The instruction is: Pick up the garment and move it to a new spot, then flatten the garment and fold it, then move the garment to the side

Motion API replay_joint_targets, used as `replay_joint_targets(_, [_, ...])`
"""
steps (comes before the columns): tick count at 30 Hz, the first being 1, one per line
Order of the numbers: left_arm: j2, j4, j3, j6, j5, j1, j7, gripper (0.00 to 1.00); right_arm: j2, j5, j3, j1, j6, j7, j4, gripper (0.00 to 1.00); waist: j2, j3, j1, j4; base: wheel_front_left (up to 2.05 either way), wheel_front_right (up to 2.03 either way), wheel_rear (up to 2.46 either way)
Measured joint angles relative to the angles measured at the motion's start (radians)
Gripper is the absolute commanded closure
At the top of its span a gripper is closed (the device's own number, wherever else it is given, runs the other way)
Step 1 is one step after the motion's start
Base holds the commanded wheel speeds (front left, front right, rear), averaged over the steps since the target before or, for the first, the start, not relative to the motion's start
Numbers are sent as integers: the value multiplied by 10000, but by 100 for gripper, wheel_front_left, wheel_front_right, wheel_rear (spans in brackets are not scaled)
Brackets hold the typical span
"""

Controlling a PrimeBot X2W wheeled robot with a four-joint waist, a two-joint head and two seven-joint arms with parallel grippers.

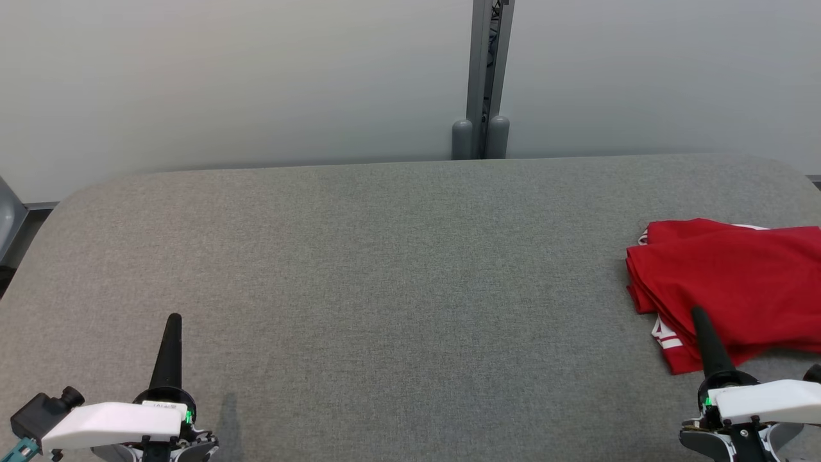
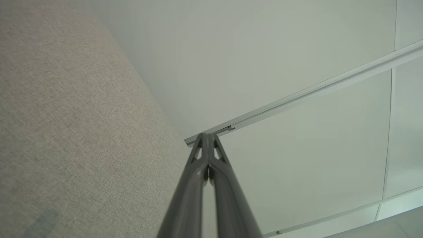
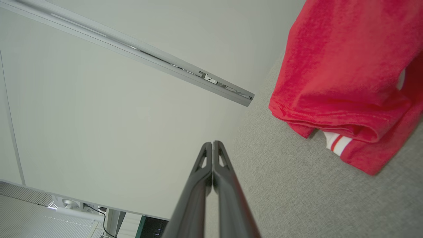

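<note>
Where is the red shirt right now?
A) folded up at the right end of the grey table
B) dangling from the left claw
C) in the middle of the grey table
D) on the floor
A: the folded red cloth garment lies at the right end of the grey fabric-covered table, close by the right claw, which is shut and holds nothing.

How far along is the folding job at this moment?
Looks essentially finished: the red garment lies folded in layers at the right edge of the grey table. Nothing is in hand: left gripper and right gripper are shut and empty. No step visibly remains.
</note>
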Motion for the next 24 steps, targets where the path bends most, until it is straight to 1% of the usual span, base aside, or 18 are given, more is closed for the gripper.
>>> replay_joint_targets(24, [-40,15,151,0,-1822,-241,493,100,-17,1969,-245,-160,0,508,4,100,0,76,-1,-75,0,0,0])
